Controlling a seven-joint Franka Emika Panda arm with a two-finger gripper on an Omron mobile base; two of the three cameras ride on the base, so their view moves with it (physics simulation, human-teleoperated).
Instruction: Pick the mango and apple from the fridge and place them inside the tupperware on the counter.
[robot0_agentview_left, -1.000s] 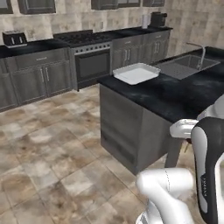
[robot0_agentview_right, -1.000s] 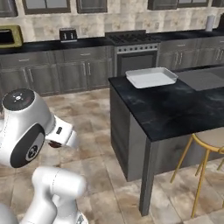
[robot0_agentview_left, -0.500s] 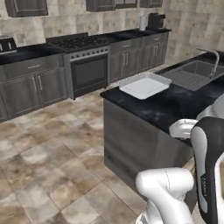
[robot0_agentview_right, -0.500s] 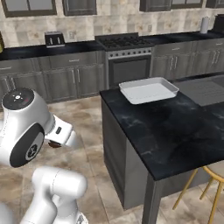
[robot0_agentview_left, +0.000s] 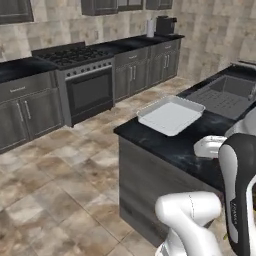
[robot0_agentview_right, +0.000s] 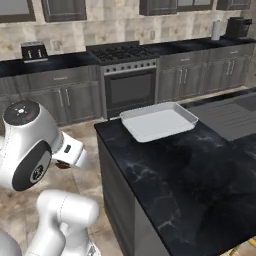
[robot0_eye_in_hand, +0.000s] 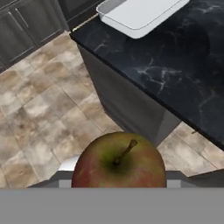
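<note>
- Across the last second the whole scene shifts in both base views: the shallow white-grey rectangular tupperware tray (robot0_agentview_left: 170, 114) sits larger and nearer, and the stove wall slides sideways. You read this as the base driving toward the counter, not as the tray moving.
- What it means: the carry leg looks close to done. You judge that the drop-off comes next.
- The small red-green apple with a brown stem (robot0_eye_in_hand: 119, 161) sits right at the hand camera, stem up, between where the fingertips rise. The tips themselves are hidden behind the fruit.
- The gripper (robot0_eye_in_hand: 119, 181) stands open about the apple's width and clamps the apple; you see no gap beside the fruit.
- Relative to the tupperware, the apple hangs out over the tiled floor (robot0_eye_in_hand: 41, 103), off the counter's near corner, well apart from the tray.
- The glossy black marbled counter (robot0_agentview_right: 197, 172) lies between the held apple and the tupperware.
- The tupperware rests near that corner of the counter, beside the grey sink basin (robot0_agentview_left: 227, 94). Its inside looks bare.
- No mango to record here.
</note>
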